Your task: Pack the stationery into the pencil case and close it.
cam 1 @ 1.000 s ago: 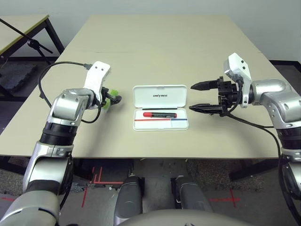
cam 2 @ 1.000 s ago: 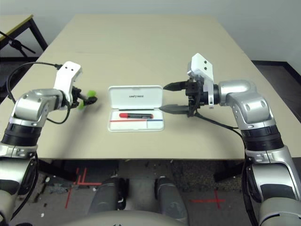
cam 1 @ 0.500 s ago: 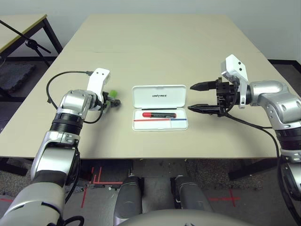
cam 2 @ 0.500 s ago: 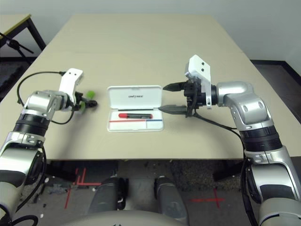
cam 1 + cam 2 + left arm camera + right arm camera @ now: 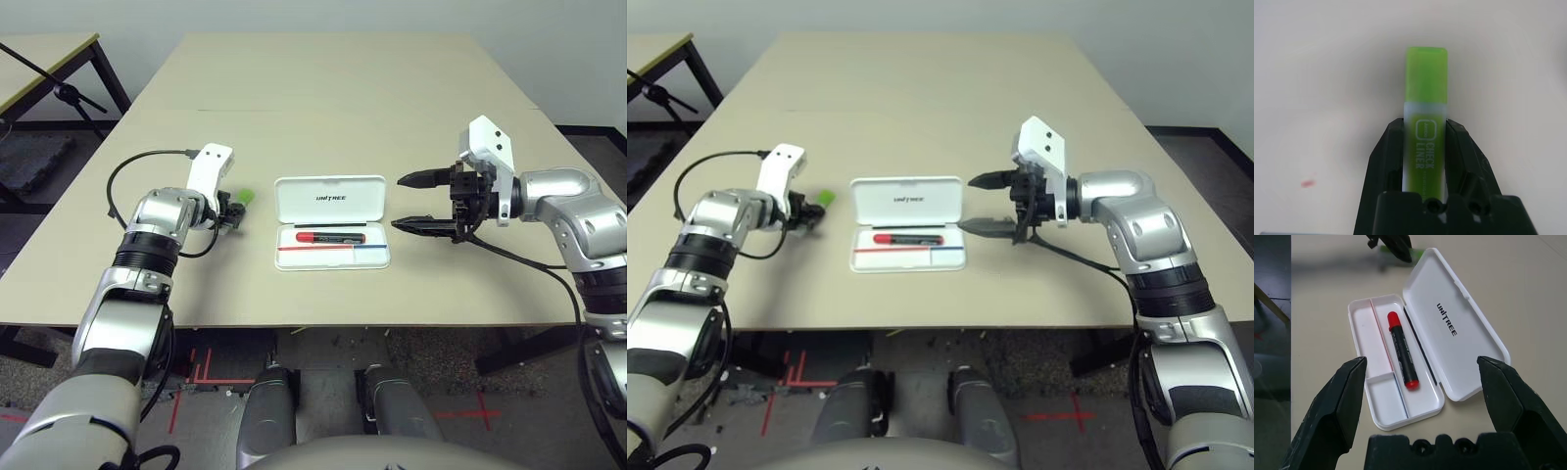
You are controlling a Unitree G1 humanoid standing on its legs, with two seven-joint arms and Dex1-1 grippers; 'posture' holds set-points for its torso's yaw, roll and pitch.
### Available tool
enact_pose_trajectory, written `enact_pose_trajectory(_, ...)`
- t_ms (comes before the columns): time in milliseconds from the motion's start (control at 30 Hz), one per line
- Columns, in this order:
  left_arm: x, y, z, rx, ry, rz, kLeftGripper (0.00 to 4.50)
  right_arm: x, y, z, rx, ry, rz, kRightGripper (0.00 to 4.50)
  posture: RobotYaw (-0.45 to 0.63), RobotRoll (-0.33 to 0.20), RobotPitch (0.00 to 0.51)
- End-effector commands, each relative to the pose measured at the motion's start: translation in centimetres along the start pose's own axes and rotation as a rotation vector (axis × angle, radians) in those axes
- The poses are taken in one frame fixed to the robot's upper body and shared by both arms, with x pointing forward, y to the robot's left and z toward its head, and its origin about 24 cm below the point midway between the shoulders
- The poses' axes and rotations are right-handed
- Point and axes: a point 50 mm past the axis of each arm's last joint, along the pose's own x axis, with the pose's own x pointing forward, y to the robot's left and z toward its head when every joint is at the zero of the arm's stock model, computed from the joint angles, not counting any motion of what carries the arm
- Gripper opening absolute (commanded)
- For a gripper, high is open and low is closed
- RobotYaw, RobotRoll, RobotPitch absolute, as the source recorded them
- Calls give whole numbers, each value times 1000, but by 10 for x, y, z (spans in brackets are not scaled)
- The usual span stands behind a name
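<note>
Left tool (image 5: pixel 1425 147) now closed around highlighter (image 5: pixel 1425 112)

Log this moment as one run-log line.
left claw: shut on highlighter, on table | right claw: open beside pencil case | case: open, marker inside

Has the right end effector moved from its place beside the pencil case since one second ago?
No. The right end effector hangs open at the same spot beside the right end of the pencil case, as before.
</note>
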Motion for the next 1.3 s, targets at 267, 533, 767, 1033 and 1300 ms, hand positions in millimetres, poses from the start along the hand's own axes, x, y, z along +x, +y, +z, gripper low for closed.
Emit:
enact_pose_trajectory(267, -51, -3, -15, 339, -86, -237, 1074, 3, -3, 1, -32, -4, -15, 4500, -21, 0, 68)
enact_pose_trajectory(533, -88, -37, -20, 554, -165, -561, 1074, 5, -6, 1, -36, -4, -10, 4500, -4, 0, 68)
enact_pose_trajectory(767, -84, -72, 4, 659, -232, -626, 1074, 6, -9, -3, -33, 27, -5, 4500, 6, 0, 67)
enact_pose_trajectory(1033, -56, -113, 20, 763, -226, -707, 1074, 8, -12, -4, -43, 25, -25, 4500, -9, 0, 65)
enact_pose_trajectory(1300, -42, -134, 28, 794, -210, -742, 1074, 5, -10, -10, -34, 39, -40, 4500, -43, 0, 68)
